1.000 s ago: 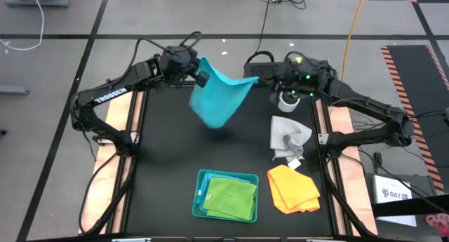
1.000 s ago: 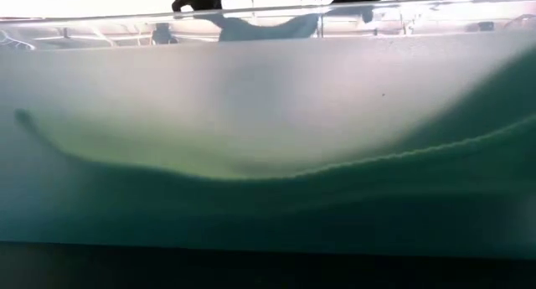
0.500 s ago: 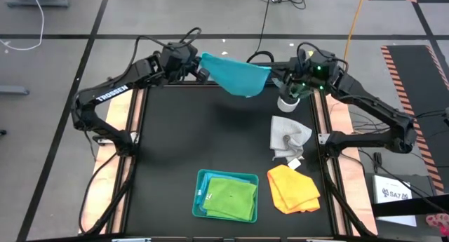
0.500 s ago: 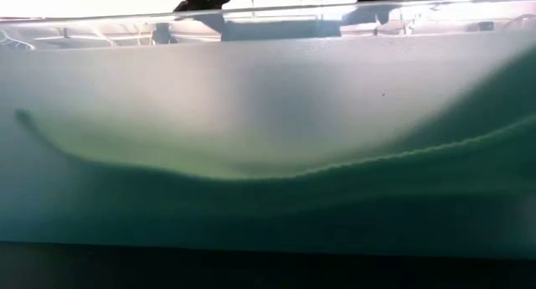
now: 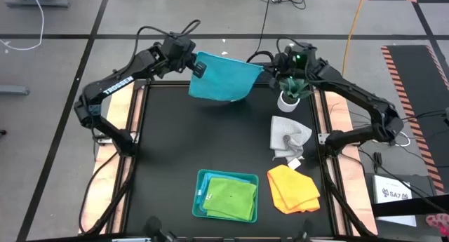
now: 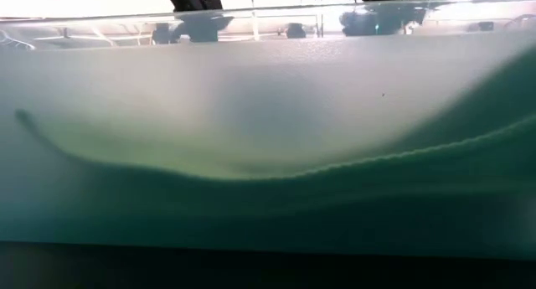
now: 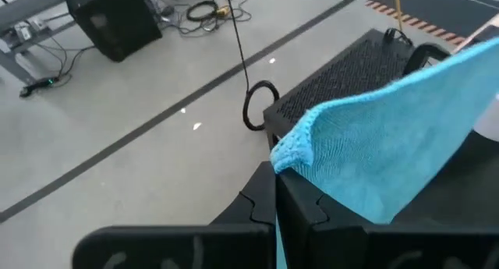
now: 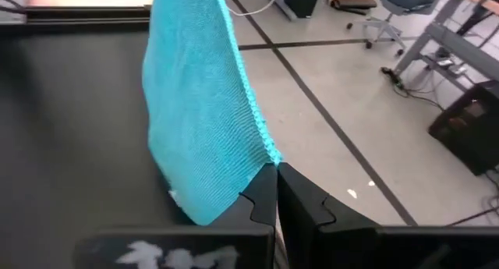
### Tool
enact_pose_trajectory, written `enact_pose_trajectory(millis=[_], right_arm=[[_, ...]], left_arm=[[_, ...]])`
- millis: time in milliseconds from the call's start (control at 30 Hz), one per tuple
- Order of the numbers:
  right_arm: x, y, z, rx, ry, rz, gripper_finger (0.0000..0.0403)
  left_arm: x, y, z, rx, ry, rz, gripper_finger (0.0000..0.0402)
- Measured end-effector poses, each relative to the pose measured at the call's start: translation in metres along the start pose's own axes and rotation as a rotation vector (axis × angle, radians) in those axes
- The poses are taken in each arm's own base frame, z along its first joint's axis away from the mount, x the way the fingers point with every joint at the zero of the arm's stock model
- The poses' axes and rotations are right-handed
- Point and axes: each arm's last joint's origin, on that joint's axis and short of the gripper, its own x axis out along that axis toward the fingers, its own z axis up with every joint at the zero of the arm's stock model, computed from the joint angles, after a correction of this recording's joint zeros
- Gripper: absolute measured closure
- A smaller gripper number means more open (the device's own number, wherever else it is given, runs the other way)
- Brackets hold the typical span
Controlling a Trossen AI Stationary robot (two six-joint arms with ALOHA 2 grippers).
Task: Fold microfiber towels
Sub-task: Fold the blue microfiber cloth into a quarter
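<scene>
Between the two raised hands, at the far edge of the black table [image 5: 175, 151], a turquoise towel [image 5: 219, 78] hangs spread in the air. The left hand [image 5: 197, 66] is clamped tight on one upper corner of it, and the right hand [image 5: 265, 71] is clamped on the opposite upper corner, so the cloth stretches from one to the other and droops below them, clear of the table. In the left wrist view the corner of the cloth [image 7: 390, 152] bunches right at the closed fingers [image 7: 300, 207]; the right wrist view shows the cloth's hemmed edge [image 8: 204, 105] running up from the pinched fingertips [image 8: 269, 195].

Just below the right hand stands a small white pot with a green plant [image 5: 290, 92]. Nearer than that, on the right hand's side, lies a crumpled grey-white towel [image 5: 288, 136], then a yellow-orange towel [image 5: 293, 189]. Beside the latter, toward the left hand's side, a lime green towel [image 5: 231, 198] sits folded in a teal tray [image 5: 200, 193].
</scene>
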Motion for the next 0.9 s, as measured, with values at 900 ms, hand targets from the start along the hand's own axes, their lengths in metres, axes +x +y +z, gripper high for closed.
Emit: enact_pose_trajectory(millis=[900], right_arm=[[0.001,0.013,-0.009,0.074,0.058,0.052,0.0402]], left_arm=[[0.036,0.010,-0.015,0.081,0.159,-0.048,0.0401]])
